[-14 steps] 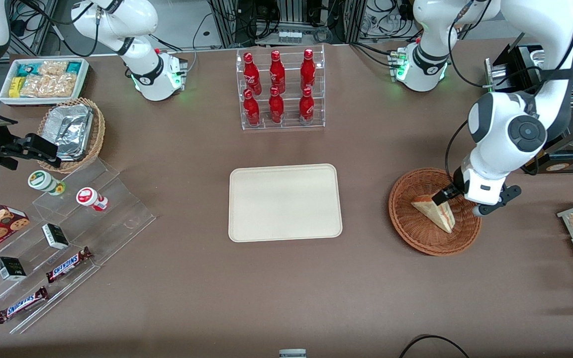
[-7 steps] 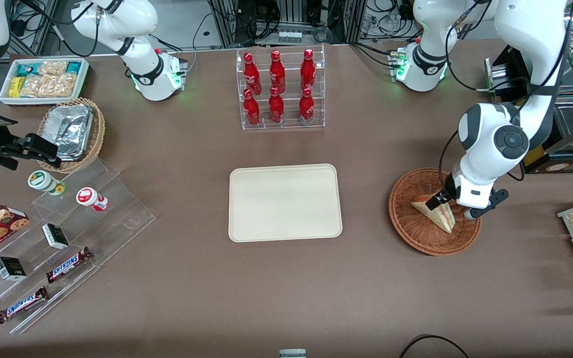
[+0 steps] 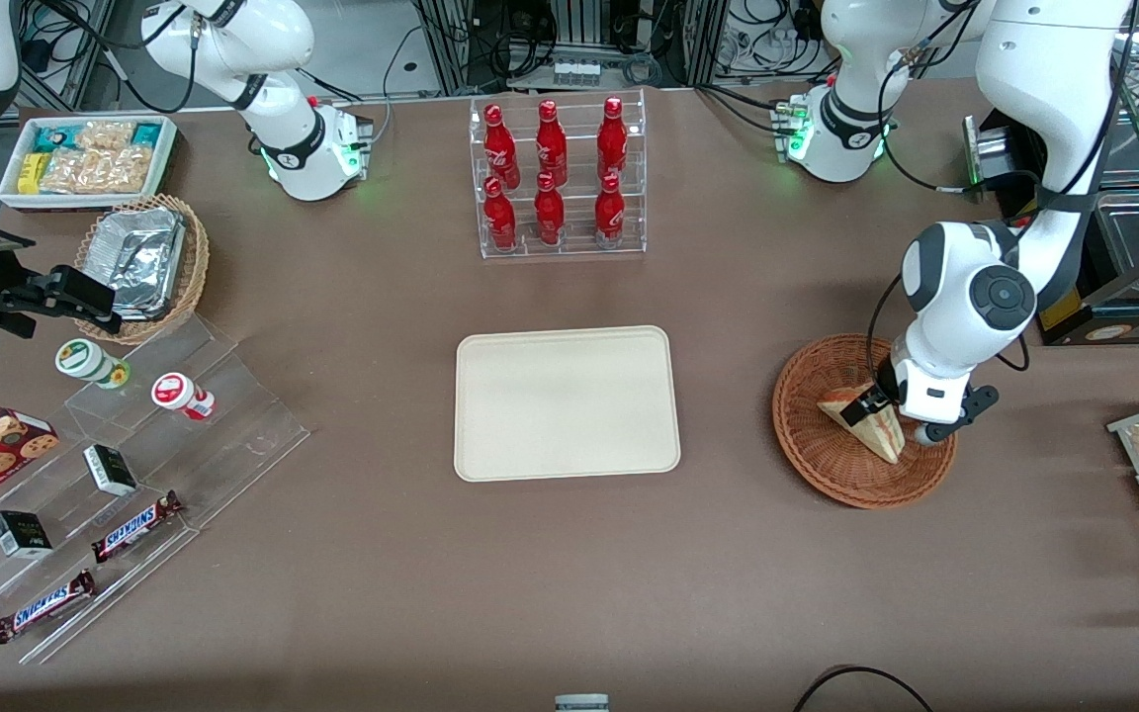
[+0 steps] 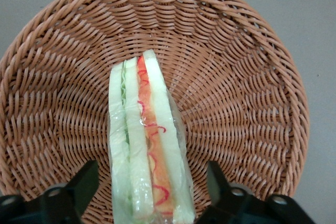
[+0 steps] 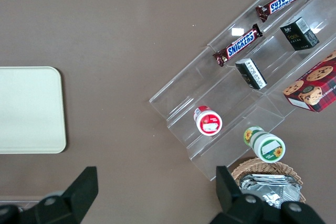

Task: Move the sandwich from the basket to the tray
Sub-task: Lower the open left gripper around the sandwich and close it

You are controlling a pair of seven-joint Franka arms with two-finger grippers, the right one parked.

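My gripper point(image 3: 876, 407) is down in the basket point(image 3: 832, 465), fingers point(image 4: 84, 184) spread wide on either side of the sandwich point(image 3: 864, 423) without touching it; the wrist view shows that gap and the filling stripes point(image 4: 149, 145) — the front view shows them less clearly, but shows the tray point(image 3: 567, 402) lying bare, well apart toward the parked arm's end.
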